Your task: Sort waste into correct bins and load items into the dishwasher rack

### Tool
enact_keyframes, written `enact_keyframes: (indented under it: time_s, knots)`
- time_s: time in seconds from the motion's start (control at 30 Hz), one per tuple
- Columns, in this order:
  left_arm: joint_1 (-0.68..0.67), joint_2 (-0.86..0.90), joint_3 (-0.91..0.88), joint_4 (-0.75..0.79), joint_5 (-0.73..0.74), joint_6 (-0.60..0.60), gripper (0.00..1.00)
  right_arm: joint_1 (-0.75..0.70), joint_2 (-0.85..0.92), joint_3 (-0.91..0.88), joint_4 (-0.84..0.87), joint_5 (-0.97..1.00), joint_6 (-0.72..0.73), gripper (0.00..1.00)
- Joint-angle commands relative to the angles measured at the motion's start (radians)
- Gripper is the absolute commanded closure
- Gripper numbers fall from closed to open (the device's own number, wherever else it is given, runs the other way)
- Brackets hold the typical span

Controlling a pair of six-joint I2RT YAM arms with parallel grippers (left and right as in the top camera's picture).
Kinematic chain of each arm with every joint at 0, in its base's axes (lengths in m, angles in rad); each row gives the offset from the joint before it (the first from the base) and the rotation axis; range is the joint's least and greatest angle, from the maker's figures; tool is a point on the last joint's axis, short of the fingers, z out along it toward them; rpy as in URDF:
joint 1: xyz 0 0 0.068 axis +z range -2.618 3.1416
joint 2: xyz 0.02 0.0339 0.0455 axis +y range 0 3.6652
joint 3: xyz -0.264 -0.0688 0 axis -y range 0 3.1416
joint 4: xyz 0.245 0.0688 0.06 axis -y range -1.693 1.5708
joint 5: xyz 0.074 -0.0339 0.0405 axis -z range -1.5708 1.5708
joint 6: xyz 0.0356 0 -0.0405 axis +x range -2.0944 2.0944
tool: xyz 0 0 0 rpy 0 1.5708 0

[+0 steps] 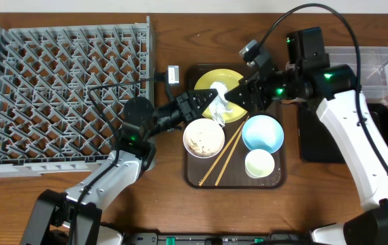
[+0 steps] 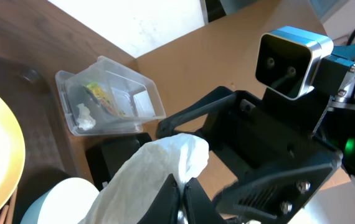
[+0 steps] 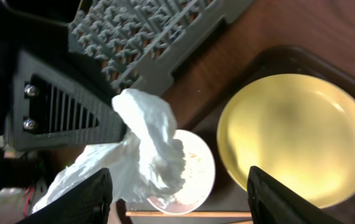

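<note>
Overhead: left tool (image 1: 204, 103), stretched rightward, pinches napkin (image 1: 220, 107) above yellow plate (image 1: 214, 77)

The tabletop (image 1: 201, 34) shows brown wood grain with a low sheen. The dishwasher rack (image 1: 65, 95) is matt grey plastic. The napkin (image 3: 146, 143) is thin white paper, crumpled and creased. The yellow plate (image 3: 296, 137) looks smooth and glossy. The tub (image 1: 384, 58) is clear plastic. The chopsticks (image 1: 224, 155) are pale bare wood. The fingers (image 3: 277, 199) in the right wrist view look like matt black plastic.
</note>
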Motion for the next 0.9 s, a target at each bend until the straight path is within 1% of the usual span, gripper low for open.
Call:
enact_keyframes:
  time_s: [0.0,0.03,0.1,0.27,0.3,0.37,0.47,0.5,0.63,0.87]
  knots:
    - [0.003,-0.002,0.018,0.008,0.015,0.024,0.93,0.021,0.005,0.005,-0.007,-0.050,-0.060,0.35]
    - [0.003,-0.002,0.018,0.008,0.015,0.024,0.93,0.021,0.005,0.005,-0.007,-0.050,-0.060,0.37]
    - [0.003,-0.002,0.018,0.008,0.015,0.024,0.93,0.021,0.005,0.005,-0.007,-0.050,-0.064,0.48]
    - [0.003,-0.002,0.018,0.008,0.018,0.024,0.93,0.024,0.006,0.005,-0.029,-0.050,-0.105,0.49]
    - [0.003,-0.002,0.018,0.008,0.019,0.024,0.93,0.024,0.006,0.005,-0.039,-0.050,-0.113,0.50]
    - [0.003,-0.002,0.018,0.008,0.023,0.024,0.93,0.024,0.006,0.005,-0.051,-0.050,-0.116,0.57]
    - [0.003,-0.002,0.018,0.008,0.029,0.024,0.93,0.024,0.006,0.005,-0.054,-0.050,-0.116,0.73]
    - [0.003,-0.002,0.018,0.008,0.029,0.024,0.93,0.024,0.006,0.005,-0.055,-0.050,-0.116,0.76]
    - [0.003,-0.002,0.018,0.012,0.030,0.024,0.93,0.024,0.006,0.005,-0.064,-0.050,-0.124,0.75]
    - [0.002,-0.002,0.018,0.046,0.071,0.016,0.93,0.024,0.006,0.005,-0.066,-0.050,-0.129,0.74]
